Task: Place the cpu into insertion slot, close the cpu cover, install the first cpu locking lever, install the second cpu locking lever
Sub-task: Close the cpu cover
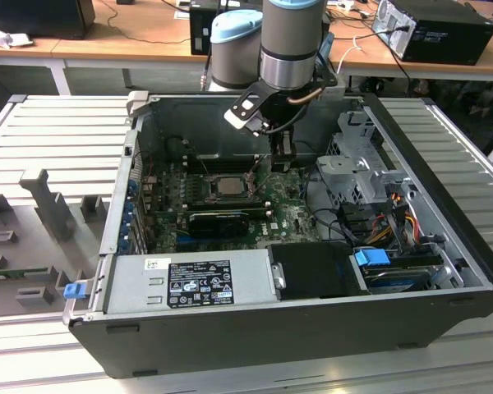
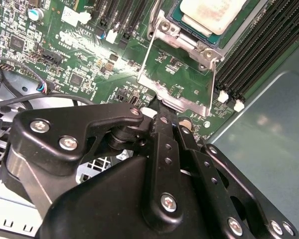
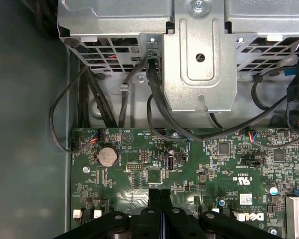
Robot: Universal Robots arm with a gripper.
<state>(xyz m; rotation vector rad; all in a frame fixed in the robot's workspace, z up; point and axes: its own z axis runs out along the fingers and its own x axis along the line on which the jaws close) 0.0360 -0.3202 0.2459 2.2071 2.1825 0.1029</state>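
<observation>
Ribbed grey surface [image 1: 49, 123] carries an open computer case [image 1: 312, 336] lying on its side. Nearest inside it sits a power supply [image 1: 189, 283], then the green board [image 1: 294, 217], with the cpu [image 1: 228, 185] seated uncovered in the insertion slot [image 1: 207, 193]. Beside the slot the tool [image 2: 159, 110] has its fingers pressed together, tips at the free edge of the open cpu cover [image 2: 189, 103]; whether they pinch it is hidden. Farther on, dark cables [image 3: 157, 107] run into a metal drive cage [image 3: 199, 59].
</observation>
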